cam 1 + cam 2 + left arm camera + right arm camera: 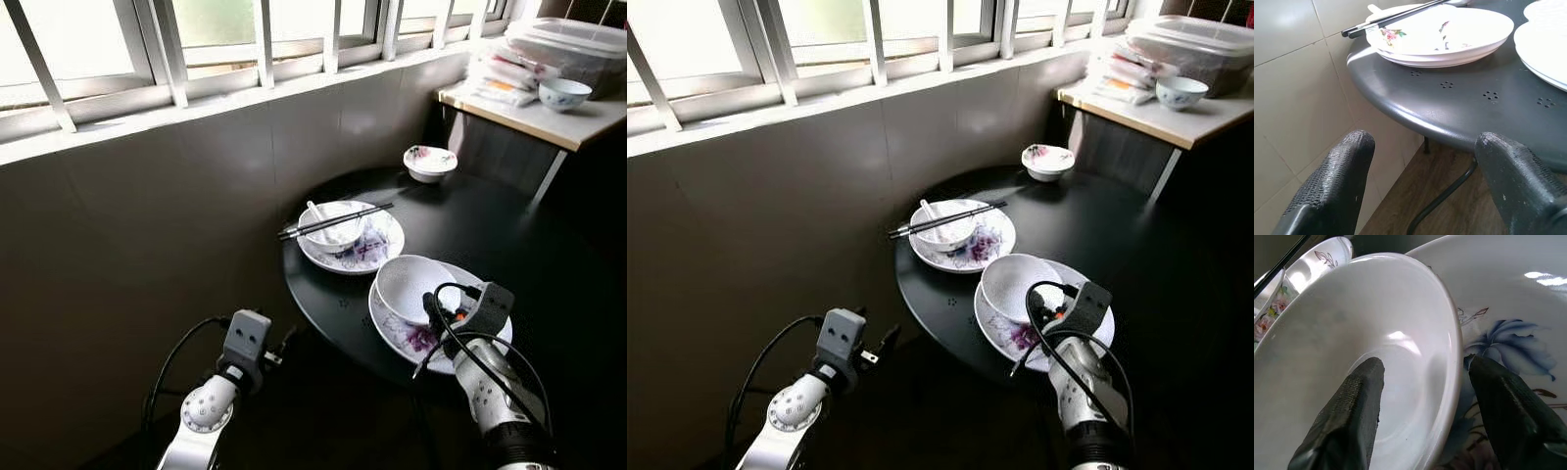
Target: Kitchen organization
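A plain white bowl (pixel 416 282) sits on a floral plate (pixel 400 338) at the near edge of the round black table (pixel 490 220). My right gripper (pixel 1422 372) is open and straddles the bowl's rim, with one finger (pixel 1352 406) inside the bowl (pixel 1352 318) and the other over the plate (pixel 1508 308). Behind it, a second floral plate (pixel 380 250) carries a small bowl (pixel 331 233) with a spoon, and black chopsticks (pixel 333 222) lie across it. My left gripper (pixel 1425 147) is open beside the table's edge, near the tiled wall.
A small floral bowl (pixel 429 162) stands at the table's far side. A pale counter (pixel 544 122) at the back right holds a bowl (pixel 565 93), packets (pixel 509 78) and a plastic container (pixel 578 44). The tiled wall (pixel 147 215) and barred window close off the left.
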Controlling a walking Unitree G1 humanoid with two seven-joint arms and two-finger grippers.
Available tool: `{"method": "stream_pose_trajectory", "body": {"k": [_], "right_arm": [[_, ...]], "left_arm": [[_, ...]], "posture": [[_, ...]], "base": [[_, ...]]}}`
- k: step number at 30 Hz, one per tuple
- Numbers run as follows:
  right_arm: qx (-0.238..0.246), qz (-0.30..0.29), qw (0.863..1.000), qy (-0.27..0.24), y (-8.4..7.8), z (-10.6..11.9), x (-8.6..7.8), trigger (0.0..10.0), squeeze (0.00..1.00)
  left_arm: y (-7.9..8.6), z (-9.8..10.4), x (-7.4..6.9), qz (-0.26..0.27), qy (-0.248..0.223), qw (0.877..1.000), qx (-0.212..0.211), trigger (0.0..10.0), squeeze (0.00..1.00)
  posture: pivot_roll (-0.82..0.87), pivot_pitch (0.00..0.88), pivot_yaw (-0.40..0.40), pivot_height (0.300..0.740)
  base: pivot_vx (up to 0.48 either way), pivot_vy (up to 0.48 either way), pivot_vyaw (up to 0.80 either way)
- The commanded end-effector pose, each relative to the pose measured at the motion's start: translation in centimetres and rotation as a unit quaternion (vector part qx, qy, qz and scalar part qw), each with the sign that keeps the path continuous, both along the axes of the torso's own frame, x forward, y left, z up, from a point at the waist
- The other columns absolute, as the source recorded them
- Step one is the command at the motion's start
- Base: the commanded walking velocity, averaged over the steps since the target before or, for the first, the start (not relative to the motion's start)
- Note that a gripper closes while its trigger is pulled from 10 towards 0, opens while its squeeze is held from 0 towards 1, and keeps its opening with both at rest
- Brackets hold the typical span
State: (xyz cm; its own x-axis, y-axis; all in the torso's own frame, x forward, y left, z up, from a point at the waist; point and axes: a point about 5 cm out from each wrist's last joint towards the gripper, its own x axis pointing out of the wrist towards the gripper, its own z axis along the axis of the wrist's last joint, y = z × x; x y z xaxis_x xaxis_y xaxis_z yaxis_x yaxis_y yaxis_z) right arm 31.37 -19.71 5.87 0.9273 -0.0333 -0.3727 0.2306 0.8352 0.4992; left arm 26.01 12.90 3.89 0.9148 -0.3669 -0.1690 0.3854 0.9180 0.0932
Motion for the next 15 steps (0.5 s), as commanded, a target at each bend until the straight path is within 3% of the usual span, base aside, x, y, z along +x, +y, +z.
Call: {"method": "stream_pose_trajectory", "body": {"k": [1,2,3,4,5,8,15], "right_arm": [[0.023,0.001,1.0,0.012,0.4,-0.3,0.0,10.0,0.0],[0.031,-0.001,0.999,0.014,0.5,-0.2,0.0,4.8,0.0],[0.041,-0.013,0.999,0.018,0.4,-0.2,0.1,2.1,0.0],[0.041,-0.013,0.999,0.018,0.4,-0.2,0.1,2.1,0.0],[0.053,-0.02,0.998,0.018,0.3,-0.1,0.1,0.0,0.0],[0.081,-0.034,0.996,0.014,0.2,0.2,0.2,0.0,0.0],[0.094,-0.052,0.994,0.007,0.0,0.8,0.4,0.0,0.0]], "left_arm": [[0.0,0.0,0.0,-0.002,0.002,1.0,-0.001,10.0,0.0],[0.0,0.0,0.0,-0.002,0.002,1.0,-0.001,10.0,0.0],[0.0,-0.1,0.0,-0.002,0.002,1.0,-0.001,10.0,0.0],[0.0,-0.1,0.0,-0.002,0.002,1.0,-0.001,10.0,0.0],[0.0,-0.1,0.0,-0.002,0.003,1.0,-0.001,10.0,0.0],[0.0,-0.1,0.0,-0.002,0.003,1.0,-0.001,10.0,0.0],[-0.2,-0.1,0.0,-0.002,0.003,1.0,-0.002,10.0,0.0]], "posture": [[-0.03,0.0,-0.008,0.74],[-0.03,0.0,-0.008,0.74],[-0.03,0.0,-0.008,0.74],[-0.03,0.0,-0.008,0.74],[-0.03,0.0,-0.008,0.74],[-0.03,0.0,-0.008,0.74],[-0.03,0.0,-0.01,0.74]], "base": [[0.0,0.0,0.0],[0.0,0.0,0.0],[0.0,0.0,0.0],[0.0,0.0,0.0],[0.0,0.0,0.0],[0.0,0.0,0.0],[0.0,0.0,0.0]]}}
